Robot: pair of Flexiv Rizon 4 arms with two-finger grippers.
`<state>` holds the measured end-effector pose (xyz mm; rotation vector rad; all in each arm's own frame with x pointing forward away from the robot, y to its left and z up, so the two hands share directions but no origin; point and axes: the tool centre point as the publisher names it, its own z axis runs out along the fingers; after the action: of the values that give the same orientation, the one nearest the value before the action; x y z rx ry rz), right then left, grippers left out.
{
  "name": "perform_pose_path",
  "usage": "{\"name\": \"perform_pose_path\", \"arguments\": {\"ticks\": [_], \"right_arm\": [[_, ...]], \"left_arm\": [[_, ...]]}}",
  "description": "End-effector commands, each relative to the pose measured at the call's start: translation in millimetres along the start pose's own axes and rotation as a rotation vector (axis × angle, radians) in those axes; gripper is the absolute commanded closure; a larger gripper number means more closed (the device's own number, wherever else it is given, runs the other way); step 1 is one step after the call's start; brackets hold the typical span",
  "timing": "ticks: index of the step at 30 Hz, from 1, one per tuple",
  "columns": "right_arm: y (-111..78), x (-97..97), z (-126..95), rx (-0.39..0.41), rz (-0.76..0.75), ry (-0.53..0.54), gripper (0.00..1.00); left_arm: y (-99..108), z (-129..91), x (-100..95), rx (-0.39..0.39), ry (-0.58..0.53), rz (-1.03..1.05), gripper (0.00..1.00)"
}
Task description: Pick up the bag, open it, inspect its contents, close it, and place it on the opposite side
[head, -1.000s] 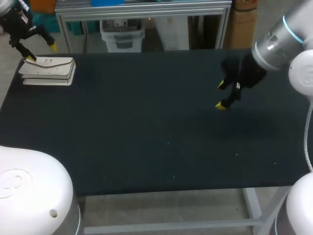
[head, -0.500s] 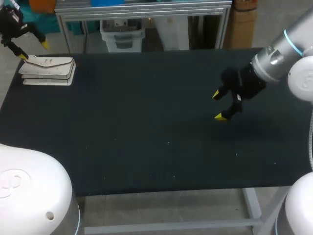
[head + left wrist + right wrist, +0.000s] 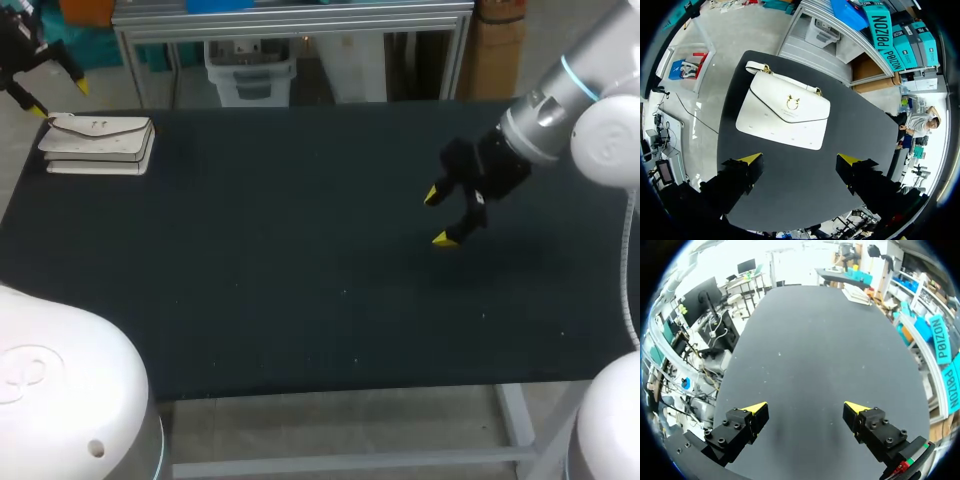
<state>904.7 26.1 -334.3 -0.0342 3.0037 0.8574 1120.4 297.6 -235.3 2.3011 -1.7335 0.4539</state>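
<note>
White bag (image 3: 785, 113) flat on dark table (image 3: 860, 130), ahead of left pincer (image 3: 800, 159), fingers spread, empty

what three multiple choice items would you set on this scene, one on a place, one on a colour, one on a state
1. Where does the bag lie?
A. at the far left corner of the table
B. mid-table
C. at the near right edge

2. What colour is the bag?
A. black
B. white with gold fittings
C. red

3. What state is the left pincer in?
A. shut on the bag
B. open, holding nothing
C. shut on nothing

Answers:
1 A: the head view shows it by the far left corner.
2 B: the left wrist view shows a white flap with a gold clasp.
3 B: its yellow tips stand wide apart, with the bag ahead of them and clear of both.
</note>
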Motion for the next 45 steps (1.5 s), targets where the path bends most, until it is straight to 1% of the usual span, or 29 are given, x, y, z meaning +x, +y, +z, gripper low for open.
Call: {"name": "perform_pose_path", "arguments": {"ticks": [1, 10, 13, 15, 17, 18, 20, 22, 23, 25, 27, 30, 34, 36, 40, 42, 43, 45], "right_arm": [[-0.3, -1.4, -1, -0.002, -0.002, 0.005, 0.0], [-0.3, -1.4, -1, -0.002, -0.002, 0.005, 0.0], [-0.3, -1.4, -1, -0.002, -0.002, 0.005, 0.0], [-0.3, -1.4, -1, -0.002, -0.002, 0.005, 0.0], [-0.3, -1.4, -1, -0.002, -0.002, 0.005, 0.0], [-0.3, -1.4, -1, -0.002, -0.002, 0.005, 0.0], [-0.3, -1.4, -1, -0.002, -0.002, 0.005, 0.0], [-0.3, -1.4, -1, -0.002, -0.002, 0.005, 0.0], [-0.3, -1.4, -1, -0.002, -0.002, 0.005, 0.0], [-0.3, -1.4, -1, -0.002, -0.002, 0.005, 0.0], [-0.3, -1.4, -1, -0.002, -0.002, 0.005, 0.0], [-0.3, -1.4, -1, -0.002, -0.002, 0.005, 0.0], [-0.3, -1.4, -1, -0.002, -0.002, 0.005, 0.0], [-0.3, -1.4, -1, -0.002, -0.002, 0.005, 0.0], [-0.3, -1.4, -1, -0.002, -0.002, 0.005, 0.0], [-0.3, -1.4, -1, -0.002, -0.002, 0.005, 0.0], [-0.3, -1.4, -1, -0.002, -0.002, 0.005, 0.0], [-0.3, -1.4, -1, -0.002, -0.002, 0.005, 0.0]], "left_arm": [[-1, -1, -0.4, -0.004, -0.001, 0.0, 0.0], [-1, -1, -0.4, -0.004, -0.001, 0.0, 0.0], [-15, 1, -10.7, -0.007, 0.008, -0.009, 0.0], [-23, 4, -17.8, -0.003, -0.007, -0.018, 0.0], [-29, 8, -26.0, -0.003, -0.017, -0.027, 0.0], [-32, 9, -30.4, -0.017, 0.001, -0.023, 0.0], [-38, 12, -38.0, -0.01, -0.016, -0.027, 0.0], [-43, 14, -45.4, -0.02, 0.004, -0.022, 0.0], [-47, 18, -49.2, -0.021, -0.006, -0.026, 0.0], [-54, 23, -57.3, -0.04, 0.006, -0.031, 0.0], [-60, 28, -65.1, -0.043, 0.015, -0.04, 0.0], [-65, 34, -73.7, -0.061, 0.04, -0.031, 0.0], [-69, 40, -79.8, -0.087, 0.092, 0.006, 0.0], [-71, 43, -80.8, -0.084, 0.095, 0.03, 0.02], [-73, 51, -84.9, -0.098, 0.115, 0.04, 0.0], [-73, 55, -87.1, -0.097, 0.108, 0.046, 0.0], [-73, 56, -88.4, -0.106, 0.125, 0.051, 0.01], [-72, 60, -90.5, -0.109, 0.121, 0.055, 0.03]]}}
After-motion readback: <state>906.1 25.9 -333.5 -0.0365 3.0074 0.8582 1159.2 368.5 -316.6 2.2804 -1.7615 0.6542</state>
